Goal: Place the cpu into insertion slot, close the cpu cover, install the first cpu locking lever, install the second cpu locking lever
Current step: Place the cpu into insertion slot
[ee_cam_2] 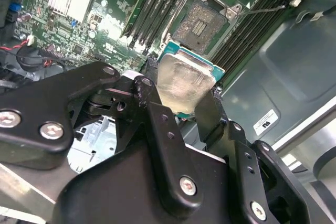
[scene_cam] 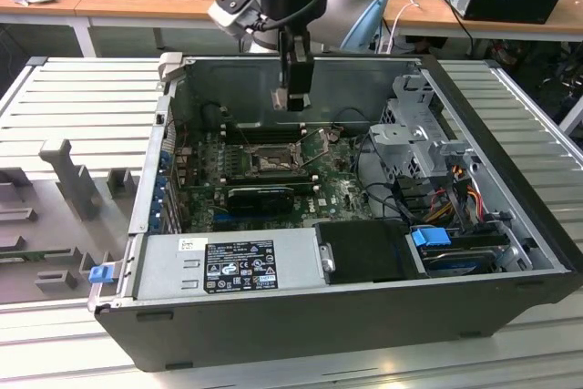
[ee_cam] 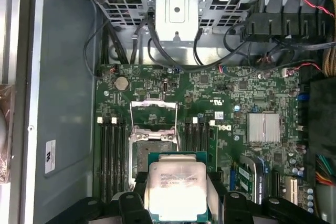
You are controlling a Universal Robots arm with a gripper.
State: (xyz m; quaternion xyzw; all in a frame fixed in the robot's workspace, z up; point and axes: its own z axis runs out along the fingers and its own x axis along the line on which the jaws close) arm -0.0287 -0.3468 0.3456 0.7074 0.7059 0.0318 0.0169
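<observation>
Green motherboard [ee_cam: 231, 95] lies below jaws clamping the square silver cpu [ee_cam: 176, 190].

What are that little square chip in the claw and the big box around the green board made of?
The cpu looks metal on top: dull silver-grey with a soft sheen and smudges, over a green rim, probably circuit board. The case wall looks like sheet metal, matte grey, with shapes pressed into it.
</observation>
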